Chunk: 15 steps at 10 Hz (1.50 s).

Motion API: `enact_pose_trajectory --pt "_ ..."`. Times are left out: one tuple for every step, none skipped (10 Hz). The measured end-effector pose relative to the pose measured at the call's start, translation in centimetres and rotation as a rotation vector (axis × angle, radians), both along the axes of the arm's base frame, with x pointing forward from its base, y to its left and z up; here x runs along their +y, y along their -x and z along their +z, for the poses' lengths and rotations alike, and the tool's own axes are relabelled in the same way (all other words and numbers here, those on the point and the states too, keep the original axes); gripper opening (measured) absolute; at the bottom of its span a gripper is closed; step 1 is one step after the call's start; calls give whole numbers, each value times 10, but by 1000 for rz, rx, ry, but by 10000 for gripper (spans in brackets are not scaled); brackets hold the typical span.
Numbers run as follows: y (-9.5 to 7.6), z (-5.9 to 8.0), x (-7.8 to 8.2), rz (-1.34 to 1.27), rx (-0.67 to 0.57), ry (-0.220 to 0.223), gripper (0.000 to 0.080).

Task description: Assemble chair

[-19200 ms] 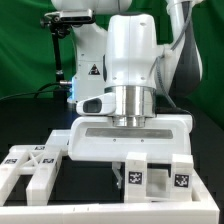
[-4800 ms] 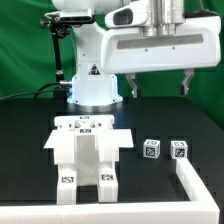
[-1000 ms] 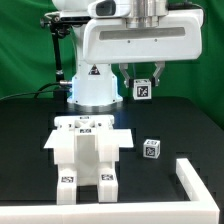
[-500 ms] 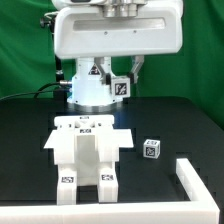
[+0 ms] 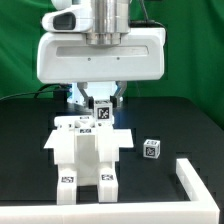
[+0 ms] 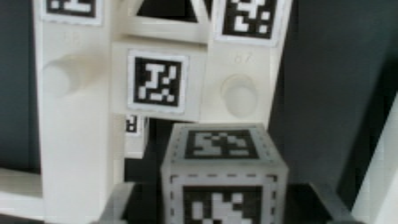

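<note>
The partly joined chair (image 5: 88, 150) lies flat on the black table in the exterior view, a white slab with two bars pointing forward and tags on it. My gripper (image 5: 101, 110) hangs just above its back end and is shut on a small white tagged cube (image 5: 101, 112). In the wrist view the cube (image 6: 222, 172) sits between my fingers, above the chair's tagged slab (image 6: 157, 82). A second tagged cube (image 5: 150, 149) lies on the table to the exterior view's right of the chair.
A white L-shaped rail (image 5: 196, 181) lies at the front on the exterior view's right. The robot's base (image 5: 88, 90) stands behind the chair. A green curtain hangs at the back.
My gripper has moved to the exterior view's left and down with the cube, from beside the base to just above the chair's back end.
</note>
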State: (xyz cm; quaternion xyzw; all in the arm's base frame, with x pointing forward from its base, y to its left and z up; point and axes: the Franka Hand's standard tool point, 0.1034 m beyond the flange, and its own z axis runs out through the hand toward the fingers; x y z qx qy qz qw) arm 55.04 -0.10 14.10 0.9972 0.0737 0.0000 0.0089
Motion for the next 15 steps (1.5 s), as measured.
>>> enact_pose_trajectory --pt "3 -1 0 -1 6 -1 282" --pt "6 -3 0 -1 11 -1 282" --pt "9 -6 0 -2 16 -1 282" --pt "11 -7 0 -2 21 -1 282" --pt "12 -8 0 -2 20 -1 282" --pt "11 -8 0 -2 14 0 282" --pt "10 -8 1 -1 9 0 282" --pt "9 -8 2 2 1 1 282" --pt "8 -8 4 6 -5 0 282" --pt "7 -8 6 6 -5 0 282" --pt "8 -8 8 4 -5 -1 282" --pt "8 -8 9 3 -4 -1 282" --pt "9 -8 9 3 -3 -2 282" --pt "11 -8 8 2 -2 -3 282" --pt "12 -8 7 4 -2 -3 282"
